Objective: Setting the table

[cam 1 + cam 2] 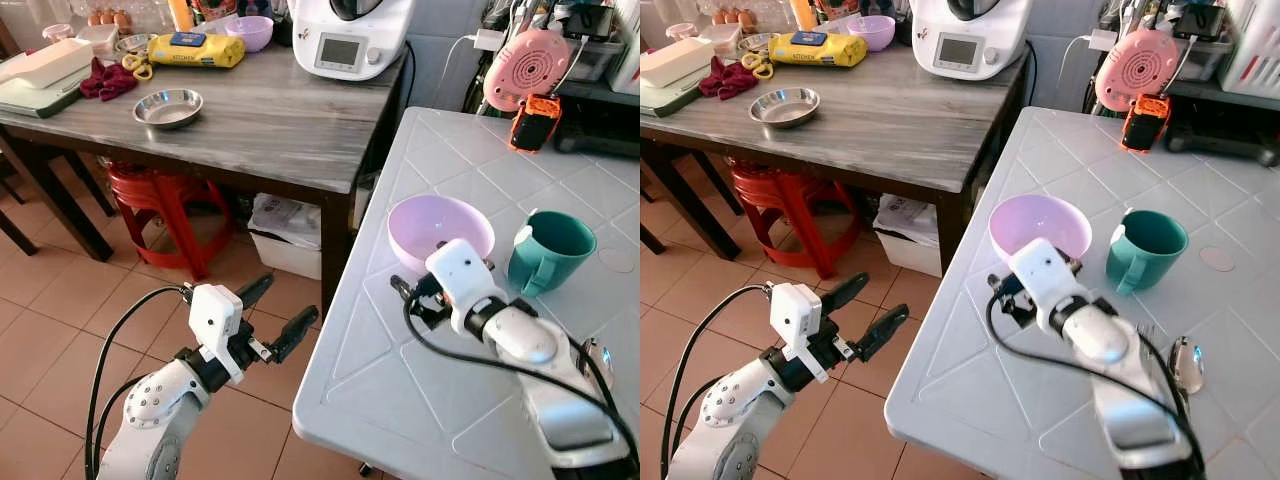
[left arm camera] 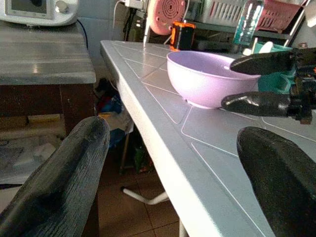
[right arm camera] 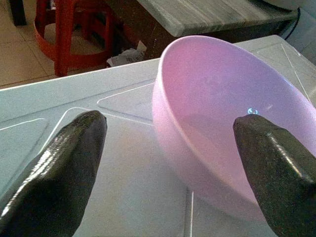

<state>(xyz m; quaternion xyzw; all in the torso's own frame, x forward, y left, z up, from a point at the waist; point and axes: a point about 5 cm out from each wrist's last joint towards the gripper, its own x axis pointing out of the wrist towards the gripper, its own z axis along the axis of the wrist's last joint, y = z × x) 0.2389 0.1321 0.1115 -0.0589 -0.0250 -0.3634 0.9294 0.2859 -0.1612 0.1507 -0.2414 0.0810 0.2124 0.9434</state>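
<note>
A lilac bowl point(image 1: 440, 228) stands upright on the white tiled table point(image 1: 400, 400), near its left edge. A teal mug point(image 1: 552, 250) stands just to the bowl's right. My right gripper point(image 3: 170, 126) is open at the bowl's near rim, one finger over the inside and the other outside above the table. It holds nothing. A metal spoon point(image 1: 1185, 365) lies on the table beside my right forearm. My left gripper point(image 1: 275, 312) hovers open and empty over the floor, left of the white table and higher than its edge.
A wooden table point(image 1: 280, 130) stands at the back left, carrying a steel dish point(image 1: 168, 107), a second lilac bowl point(image 1: 250, 32) and a white kitchen machine point(image 1: 345, 40). A red stool point(image 1: 160, 200) sits under it. A pink fan point(image 1: 525, 68) and an orange device point(image 1: 535, 122) occupy the white table's far edge.
</note>
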